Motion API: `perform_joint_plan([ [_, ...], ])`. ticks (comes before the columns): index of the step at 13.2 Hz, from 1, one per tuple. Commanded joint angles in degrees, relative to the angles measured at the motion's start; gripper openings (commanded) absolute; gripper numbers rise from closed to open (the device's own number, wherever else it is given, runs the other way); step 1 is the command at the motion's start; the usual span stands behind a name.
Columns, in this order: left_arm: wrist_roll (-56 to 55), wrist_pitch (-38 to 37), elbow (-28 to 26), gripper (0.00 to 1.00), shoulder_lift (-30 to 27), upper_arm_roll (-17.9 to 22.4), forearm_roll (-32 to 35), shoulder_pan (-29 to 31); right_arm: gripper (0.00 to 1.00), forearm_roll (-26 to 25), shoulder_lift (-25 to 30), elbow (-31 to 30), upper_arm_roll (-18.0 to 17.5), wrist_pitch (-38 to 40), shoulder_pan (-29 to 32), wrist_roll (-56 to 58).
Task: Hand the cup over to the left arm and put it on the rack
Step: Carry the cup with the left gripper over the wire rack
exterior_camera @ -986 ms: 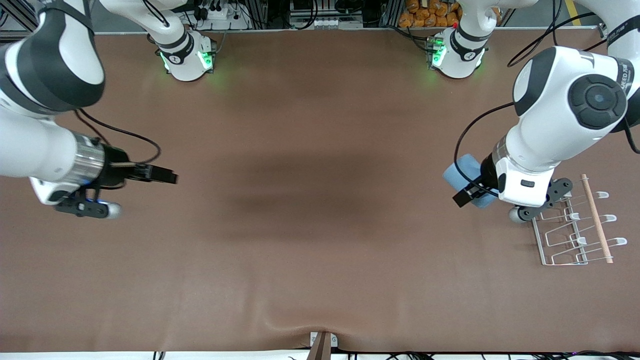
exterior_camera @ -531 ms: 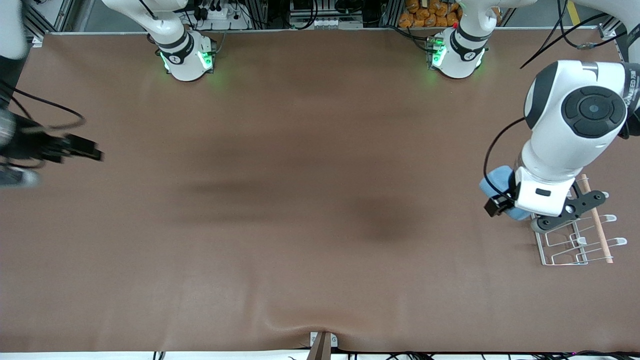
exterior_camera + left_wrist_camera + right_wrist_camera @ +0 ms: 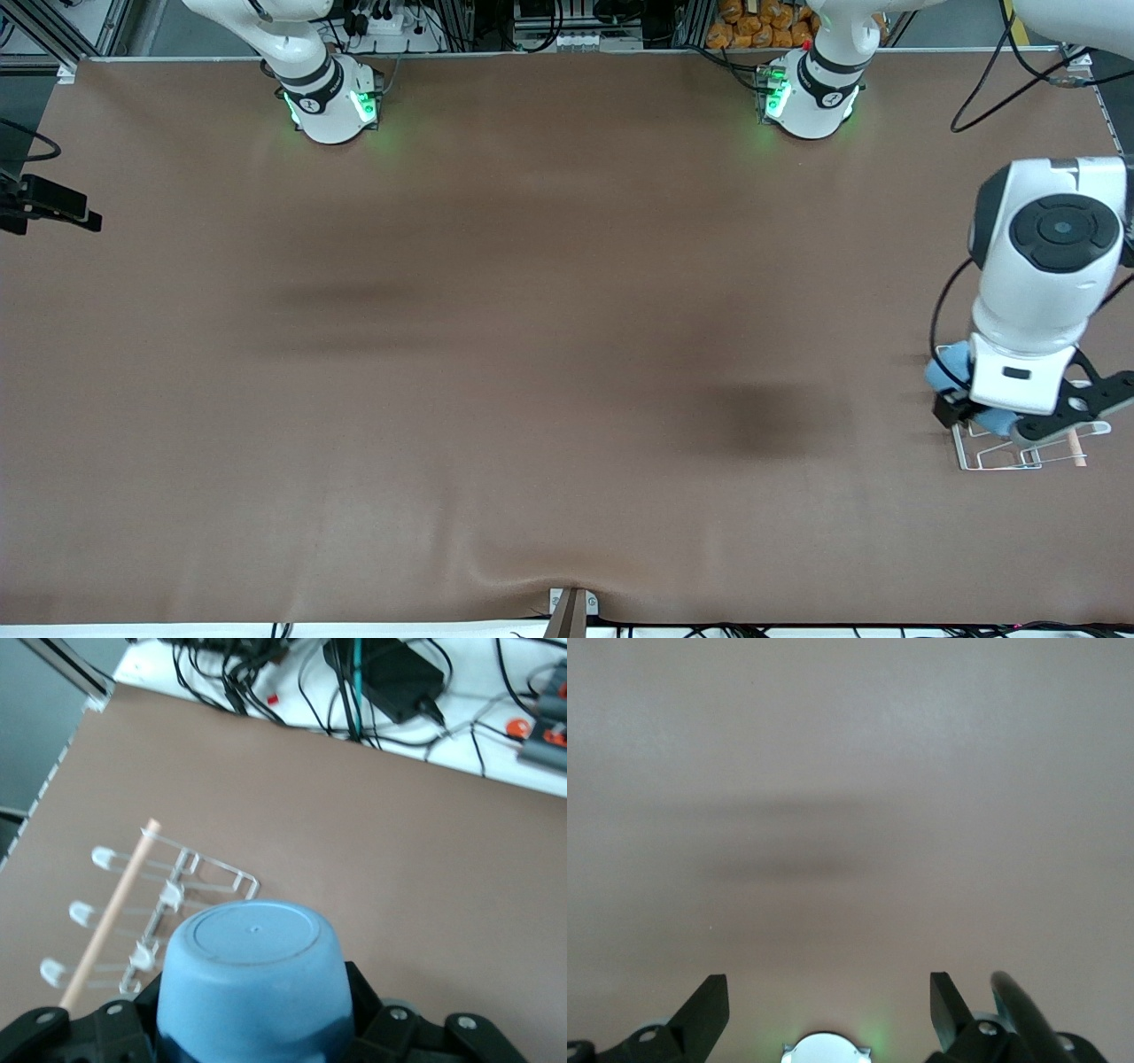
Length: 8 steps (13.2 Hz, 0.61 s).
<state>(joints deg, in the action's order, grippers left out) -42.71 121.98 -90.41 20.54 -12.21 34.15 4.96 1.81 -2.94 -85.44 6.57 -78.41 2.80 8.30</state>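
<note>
We see the left arm (image 3: pixel 1045 266) reaching down at its own end of the bench (image 3: pixel 532 354), w/ the left pincer (image 3: pixel 966 415) clamped on the cup (image 3: pixel 946 368). The cup is light blue and plain; in the left wrist view its closed base (image 3: pixel 252 935) faces the camera, the black fingers hugging its sides. It hangs over the rack (image 3: pixel 1019 452), at the rack edge toward the bench's middle, approx. From the front view we can't say whether cup and wire touch, since the arm's wrist covers most of the rack.

The rack is white wire, w/ looped prongs (image 3: pixel 80 912) and a light wooden rod (image 3: pixel 106 908) along one side; it lies flat on the bench.

The right pincer (image 3: pixel 44 208) sits at the right arm's end of the bench, barely in the front view. Its fingers (image 3: pixel 709 1005) stand wide apart in the right wrist view, nothing between them, only bare brown bench below. That arm is drawing back.
</note>
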Motion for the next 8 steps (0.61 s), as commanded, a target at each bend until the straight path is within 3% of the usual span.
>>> perform_joint_plan([
  [1,-0.3,3.8,-0.9,0.07,0.1,-0.3,6.1,2.6,1.0,-1.0,2.1,-1.9,-1.1,2.5,1.1,-5.0],
  [4,-3.4,8.4,-4.4,0.07,-0.6,-0.3,14.1,5.3,1.0,-1.0,2.1,-1.4,-1.3,2.5,0.5,-5.2],
  [7,-10.5,8.9,-7.6,0.07,-1.9,-0.3,25.6,6.5,1.0,-0.2,3.5,-1.4,-5.3,3.3,2.6,-10.9],
  [8,-14.7,10.5,-11.2,0.07,-3.6,-0.4,31.7,7.7,1.0,-0.2,3.6,-1.3,-7.2,2.8,4.0,-11.1],
])
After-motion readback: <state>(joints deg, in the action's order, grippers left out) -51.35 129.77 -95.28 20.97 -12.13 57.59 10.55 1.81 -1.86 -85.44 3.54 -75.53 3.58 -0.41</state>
